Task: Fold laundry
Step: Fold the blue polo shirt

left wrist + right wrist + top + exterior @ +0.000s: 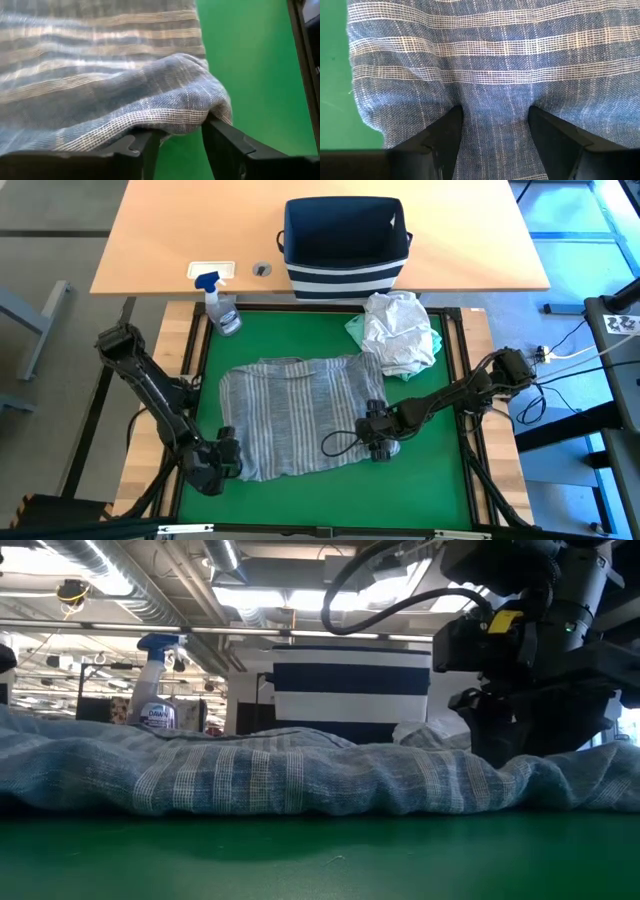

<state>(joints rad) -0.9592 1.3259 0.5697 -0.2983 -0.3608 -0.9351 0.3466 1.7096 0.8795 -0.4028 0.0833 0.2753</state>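
The grey-blue striped shirt [300,415] lies spread and rumpled on the green mat [440,470]. My left gripper [228,452] is at its near left corner, closing on a bunched fold [181,131]. My right gripper [380,442] is at the shirt's near right corner, fingers down in the cloth [495,112]; in the low view it stands over the shirt's right end [505,735]. The white t-shirt [400,330] lies crumpled on the mint-teal garment [357,330] at the mat's far right. My left gripper is closing on a rounded fold at the shirt's near left corner [195,107] between its two fingers, slanting down from the near left. The fold bulges up over the fingertips [215,127]; the rest of the shirt lies on the mat. How many layers cannot be told. My right gripper, part open, has bunched cloth near the shirt's near right corner [495,95] between its two fingers, coming steeply from above. Creases run from both fingertips [451,117] into the cloth, which fills the gap. The shirt lies on the mat here.
A navy-and-white striped basket [345,245] stands on the wooden table beyond the mat's far edge. A spray bottle [222,310] stands at the mat's far left corner. Bare green mat shows along the near edge [330,500] and to the right.
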